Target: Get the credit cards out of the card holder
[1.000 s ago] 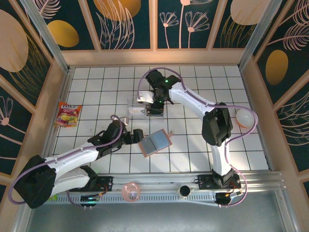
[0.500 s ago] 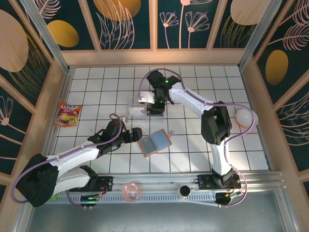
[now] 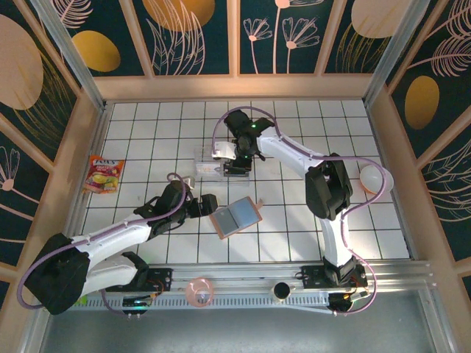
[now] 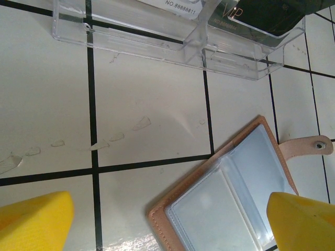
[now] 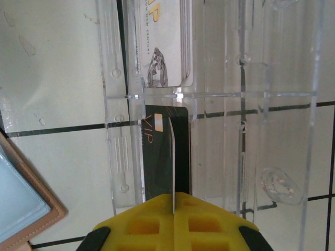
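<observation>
**Both cards in the tray, holder open**

Left gripper (image 4: 170,222) spread wide; the holder (image 4: 230,193) lies open and flat between its fingers, partly under one of them; the tray (image 4: 157,44) sits ahead. Right gripper (image 5: 172,200) pressed together over the tray, with a thin pale sliver (image 5: 171,157) rising from its seam that I cannot identify; black card (image 5: 180,151) lies just ahead, beneath it; white card (image 5: 162,47) is in the next compartment beyond.

Bare tiles (image 4: 146,120) separate the clear tray (image 4: 157,44) from the open card holder (image 4: 230,193); the tray's walls seem low.
</observation>
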`<state>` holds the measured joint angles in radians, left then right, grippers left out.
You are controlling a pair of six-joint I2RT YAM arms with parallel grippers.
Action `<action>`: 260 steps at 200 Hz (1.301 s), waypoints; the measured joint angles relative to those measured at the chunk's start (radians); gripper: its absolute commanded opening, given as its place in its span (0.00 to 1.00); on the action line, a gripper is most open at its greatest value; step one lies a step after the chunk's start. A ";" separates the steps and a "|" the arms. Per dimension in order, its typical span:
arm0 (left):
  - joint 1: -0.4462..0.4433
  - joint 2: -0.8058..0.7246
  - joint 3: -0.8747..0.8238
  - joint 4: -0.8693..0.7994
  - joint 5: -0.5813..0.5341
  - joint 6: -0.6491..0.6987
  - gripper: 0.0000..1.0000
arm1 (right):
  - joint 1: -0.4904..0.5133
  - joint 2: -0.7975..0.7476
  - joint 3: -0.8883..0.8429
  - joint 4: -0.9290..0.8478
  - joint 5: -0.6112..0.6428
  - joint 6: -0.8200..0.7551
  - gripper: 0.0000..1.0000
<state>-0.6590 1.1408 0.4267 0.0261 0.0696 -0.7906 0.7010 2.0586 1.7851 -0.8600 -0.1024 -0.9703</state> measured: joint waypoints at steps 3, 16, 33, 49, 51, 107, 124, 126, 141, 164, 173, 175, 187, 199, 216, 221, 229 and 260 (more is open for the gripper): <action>0.000 0.000 0.000 0.000 0.000 0.000 0.95 | 0.001 0.002 -0.001 0.000 0.000 0.000 0.00; 0.000 0.000 0.000 0.000 0.000 0.000 0.94 | 0.004 0.011 -0.001 0.000 0.000 0.000 0.01; 0.000 0.000 0.000 0.000 0.000 0.000 0.95 | 0.010 0.021 -0.002 0.001 0.000 0.000 0.14; 0.000 0.000 0.000 0.000 0.000 0.000 0.95 | 0.014 0.026 -0.002 0.007 0.001 0.006 0.24; 0.000 0.000 0.000 0.000 0.000 0.000 0.95 | 0.013 0.026 -0.002 0.009 0.001 0.003 0.25; 0.000 -0.047 -0.027 0.028 0.000 -0.018 0.99 | 0.019 0.023 0.027 0.056 -0.005 0.068 0.32; 0.000 -0.081 -0.042 0.035 -0.001 -0.030 0.99 | 0.030 0.004 0.028 0.086 -0.014 0.123 0.34; 0.000 -0.084 -0.043 0.035 -0.001 -0.031 0.99 | 0.032 0.000 0.028 0.089 -0.016 0.127 0.34; 0.000 -0.122 -0.055 0.039 -0.004 -0.039 0.99 | 0.047 -0.045 0.001 0.150 -0.022 0.206 0.35; 0.000 -0.182 -0.069 0.042 -0.016 -0.053 0.99 | 0.080 -0.170 -0.136 0.302 0.004 0.354 0.35; 0.000 -0.209 -0.077 0.043 -0.024 -0.057 0.99 | 0.095 -0.220 -0.197 0.354 0.016 0.418 0.35; 0.000 -0.217 -0.079 0.043 -0.027 -0.058 0.99 | 0.097 -0.229 -0.207 0.363 0.020 0.434 0.36; 0.000 -0.253 -0.093 0.044 -0.037 -0.064 0.99 | 0.119 -0.288 -0.288 0.435 0.045 0.530 0.36; 0.000 -0.290 -0.112 0.044 -0.053 -0.071 0.99 | 0.139 -0.343 -0.371 0.495 0.069 0.634 0.37; 0.001 -0.336 -0.146 0.044 -0.064 -0.081 0.99 | 0.168 -0.415 -0.497 0.563 0.106 0.792 0.38; 0.001 -0.344 -0.156 0.044 -0.066 -0.084 0.99 | 0.176 -0.435 -0.535 0.576 0.108 0.829 0.38; 0.001 -0.359 -0.175 0.044 -0.071 -0.091 0.99 | 0.190 -0.467 -0.594 0.593 0.114 0.890 0.37; 0.001 -0.384 -0.230 0.044 -0.071 -0.108 0.98 | 0.288 -0.546 -0.785 0.620 0.119 1.069 0.38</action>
<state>-0.6579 0.7567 0.1963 0.0704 -0.0017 -0.8986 0.9886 1.5124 1.0004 -0.2401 0.0166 0.0990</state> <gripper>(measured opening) 0.988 0.378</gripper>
